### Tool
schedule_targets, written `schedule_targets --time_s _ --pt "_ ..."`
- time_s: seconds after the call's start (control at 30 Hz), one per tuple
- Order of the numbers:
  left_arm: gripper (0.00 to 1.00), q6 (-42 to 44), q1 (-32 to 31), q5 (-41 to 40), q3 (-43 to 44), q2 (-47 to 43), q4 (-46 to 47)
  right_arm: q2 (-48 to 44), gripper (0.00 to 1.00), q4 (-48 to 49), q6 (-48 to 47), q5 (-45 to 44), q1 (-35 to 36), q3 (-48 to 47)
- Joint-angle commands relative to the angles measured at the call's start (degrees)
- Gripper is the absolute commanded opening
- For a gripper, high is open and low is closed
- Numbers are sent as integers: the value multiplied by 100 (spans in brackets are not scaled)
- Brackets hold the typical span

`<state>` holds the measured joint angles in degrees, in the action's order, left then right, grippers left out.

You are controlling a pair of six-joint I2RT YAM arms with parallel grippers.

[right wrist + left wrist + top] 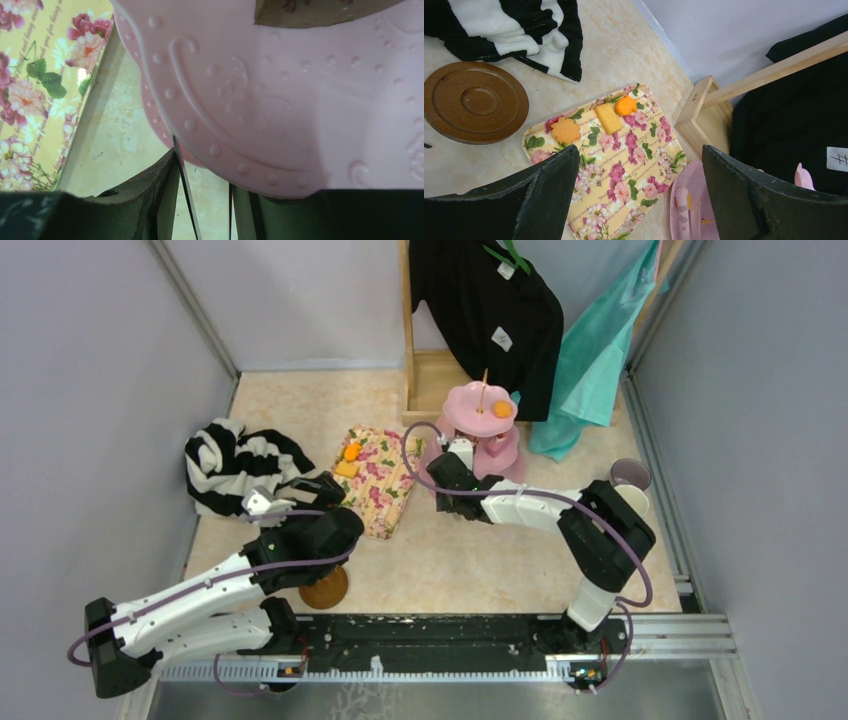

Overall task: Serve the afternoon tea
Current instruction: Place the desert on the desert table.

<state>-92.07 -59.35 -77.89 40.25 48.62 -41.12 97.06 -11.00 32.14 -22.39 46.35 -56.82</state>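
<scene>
The counter is walled on the left, far and right sides, so free room is scarce. The widest bare stretch lies at its middle and along the near edge, between the two arms. The far-right corner is crowded by a wooden rack hung with a black garment and a teal cloth.

The pink cake stand stands upright just in front of that rack, right of centre towards the far edge. Its long axis is vertical, its stem pointing straight up, with one orange pastry on the top tier.

The right pincer is up against the stand's left side. From its wrist a pink tier's rim fills the space over its parted fingers, and I cannot tell if they are pinching it.

The left pincer hangs spread wide over the floral tray, holding nothing. The tray's long axis runs roughly from far edge to near edge. Along its left edge sit a flower-shaped biscuit, a yellow bar and a small orange piece.

A brown saucer lies just beside the striped garment at the left edge. The lilac mug and cream mug are tucked against the right edge, behind the right arm.
</scene>
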Motion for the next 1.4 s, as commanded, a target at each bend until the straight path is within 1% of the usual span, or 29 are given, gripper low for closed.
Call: schedule_targets --time_s 0.0,0.07,0.37,1.37 --pt "96 40 29 -52 66 32 64 -182 40 230 29 -92 -160 149" --pt "96 44 29 -34 66 53 74 -415 41 245 30 -100 -162 220" --pt "96 79 29 35 88 69 108 -501 42 255 43 -18 -161 362" --pt "96 133 29 95 70 64 190 -1188 40 282 49 42 -65 936"
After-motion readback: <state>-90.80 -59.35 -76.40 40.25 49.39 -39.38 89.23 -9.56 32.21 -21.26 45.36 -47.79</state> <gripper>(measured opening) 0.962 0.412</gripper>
